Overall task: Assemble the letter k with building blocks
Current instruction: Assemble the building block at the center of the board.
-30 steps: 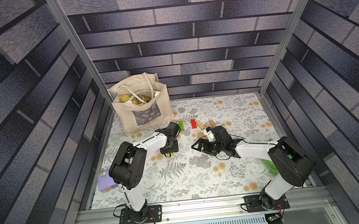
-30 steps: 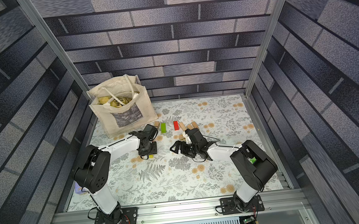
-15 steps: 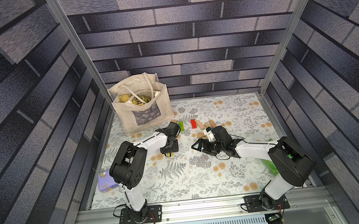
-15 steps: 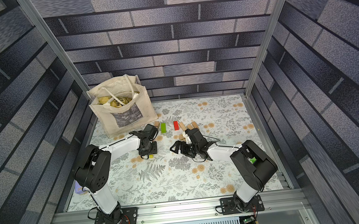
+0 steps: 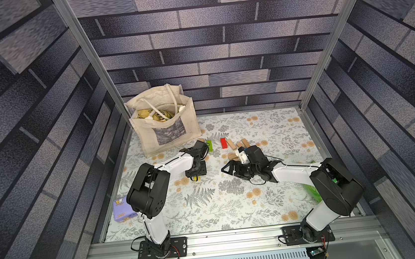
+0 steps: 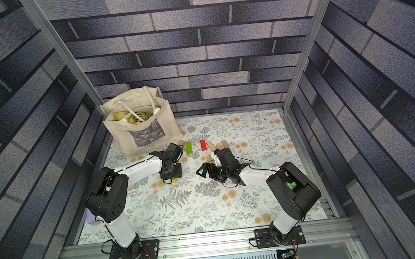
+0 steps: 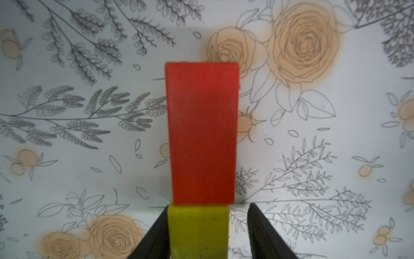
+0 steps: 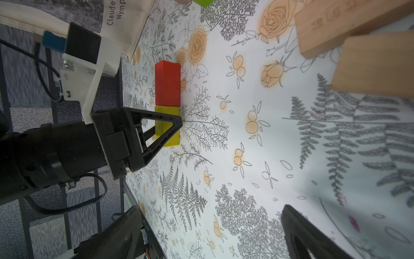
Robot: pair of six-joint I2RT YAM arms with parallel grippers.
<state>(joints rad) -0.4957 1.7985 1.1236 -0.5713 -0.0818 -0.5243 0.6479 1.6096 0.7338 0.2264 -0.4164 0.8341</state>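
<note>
My left hand [image 7: 208,209] straddles the light, rigid yellow block [image 7: 198,231], unclamped; right hand [image 8: 209,208] spread, empty. I'd grip its long sides.

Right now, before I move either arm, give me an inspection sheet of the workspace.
Surface: floral mat, lying flat.
Job's things: red block and yellow block butted end to end; green block, second red block and plain wooden blocks loose farther back.
Clutter: tote bag back left; purple packet by the left arm's base; green packet partly hidden by the right arm.
Grippers: left gripper, jaws open astride the yellow block; right gripper, jaws wide, empty.
Cables: black cable looped at the left wrist.
Surroundings: brick-patterned walls, aluminium frame.
</note>
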